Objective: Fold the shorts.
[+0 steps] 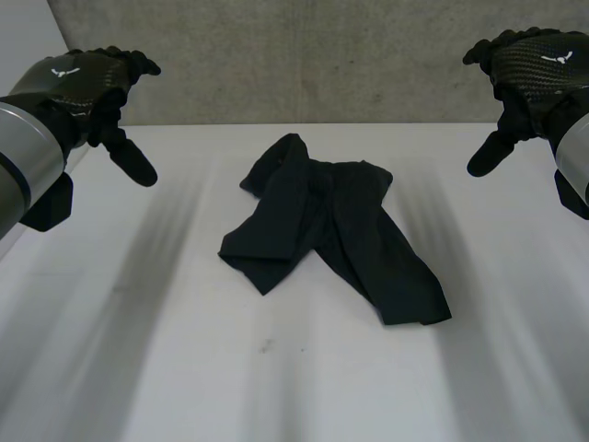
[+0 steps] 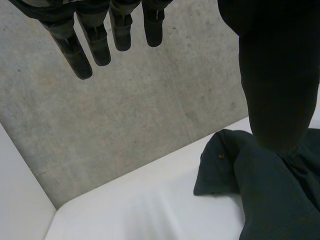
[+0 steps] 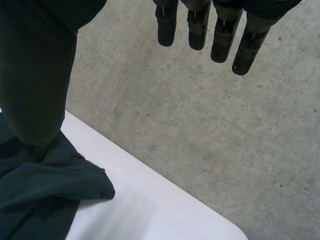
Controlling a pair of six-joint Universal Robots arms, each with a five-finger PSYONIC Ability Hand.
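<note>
Dark shorts (image 1: 331,230) lie crumpled in the middle of the white table (image 1: 138,350), one leg spread toward the near right and the waist bunched at the far side. My left hand (image 1: 87,87) hovers above the table's far left, well apart from the cloth, its fingers (image 2: 100,42) straight and empty. Above the far right my right hand (image 1: 529,69) hangs the same way, with straight fingers (image 3: 222,37) holding nothing. The shorts (image 2: 270,190) lie past the left thumb, and the shorts (image 3: 45,190) lie beneath the right thumb.
A grey concrete wall (image 1: 304,55) rises directly behind the table's far edge. Bare white tabletop surrounds the shorts on the left, right and near sides.
</note>
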